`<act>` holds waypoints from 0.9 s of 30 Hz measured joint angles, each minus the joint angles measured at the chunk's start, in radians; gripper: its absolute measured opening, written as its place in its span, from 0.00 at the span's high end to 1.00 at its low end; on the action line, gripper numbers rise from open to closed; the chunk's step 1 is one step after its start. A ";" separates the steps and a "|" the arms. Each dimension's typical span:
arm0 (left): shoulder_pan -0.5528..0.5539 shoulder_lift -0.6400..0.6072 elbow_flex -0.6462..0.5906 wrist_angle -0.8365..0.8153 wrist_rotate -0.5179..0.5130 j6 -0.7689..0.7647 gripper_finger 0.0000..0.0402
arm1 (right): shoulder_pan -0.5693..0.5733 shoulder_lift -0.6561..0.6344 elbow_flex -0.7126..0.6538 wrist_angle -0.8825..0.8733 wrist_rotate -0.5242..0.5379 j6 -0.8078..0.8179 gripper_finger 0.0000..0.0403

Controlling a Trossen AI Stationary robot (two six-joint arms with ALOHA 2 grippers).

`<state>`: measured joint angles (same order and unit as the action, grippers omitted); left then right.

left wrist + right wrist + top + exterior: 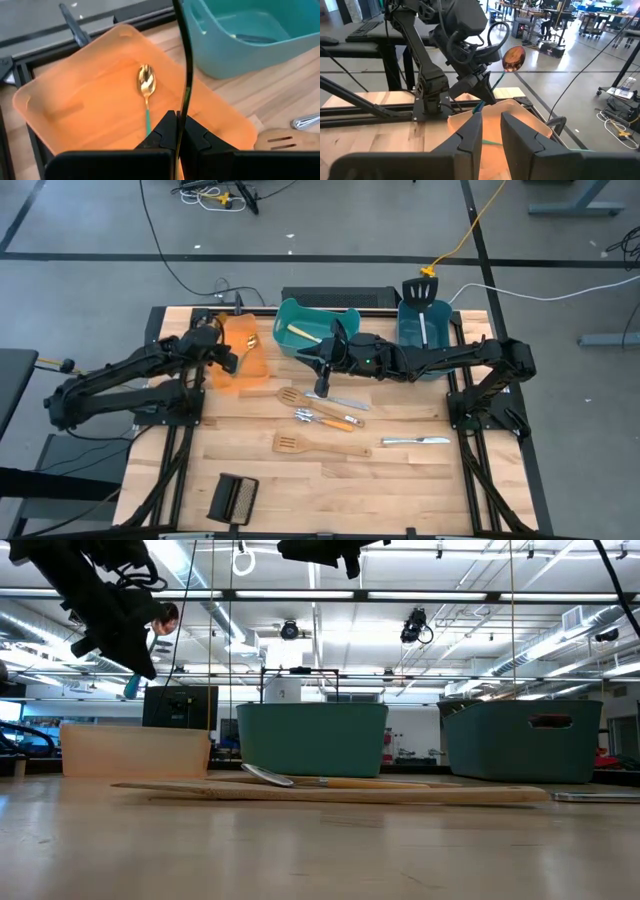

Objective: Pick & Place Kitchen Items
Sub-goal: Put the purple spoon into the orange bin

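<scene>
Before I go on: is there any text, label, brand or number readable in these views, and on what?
None can be read.
The orange bin, the teal bins and the utensils on the table bear no visible print.
The black ribbed block shows no marking.
The room behind the table in the low view and the right wrist view holds screens and equipment, but anything on them is too small or blurred to read.

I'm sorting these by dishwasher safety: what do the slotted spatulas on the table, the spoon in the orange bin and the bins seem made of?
The two slotted spatulas look like unfinished light wood, with matte grain. The spoon shows a shiny gold, mirror-like bowl, likely metal, on a teal handle, perhaps coated. The orange bin and the teal bins look like moulded plastic; the orange one seems slightly translucent.
</scene>
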<state>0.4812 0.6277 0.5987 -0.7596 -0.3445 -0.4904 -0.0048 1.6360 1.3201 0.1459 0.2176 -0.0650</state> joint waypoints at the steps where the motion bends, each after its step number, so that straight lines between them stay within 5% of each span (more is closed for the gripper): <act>1: 0.012 0.000 0.000 -0.004 0.015 0.000 0.99 | 0.000 0.000 0.000 0.000 0.000 0.000 0.80; 10: 0.106 0.000 -0.050 -0.023 0.102 0.003 0.99 | 0.000 0.000 0.000 -0.008 0.000 -0.001 0.80; 19: 0.213 0.002 -0.163 0.144 0.293 0.000 0.99 | 0.000 0.000 0.000 -0.008 -0.001 -0.001 0.80; 27: 0.293 0.113 -0.164 0.122 0.312 0.003 0.99 | 0.000 0.000 0.000 -0.007 0.000 -0.001 0.80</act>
<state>0.7745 0.7404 0.4346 -0.6376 -0.0325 -0.4870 -0.0044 1.6363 1.3201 0.1389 0.2176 -0.0658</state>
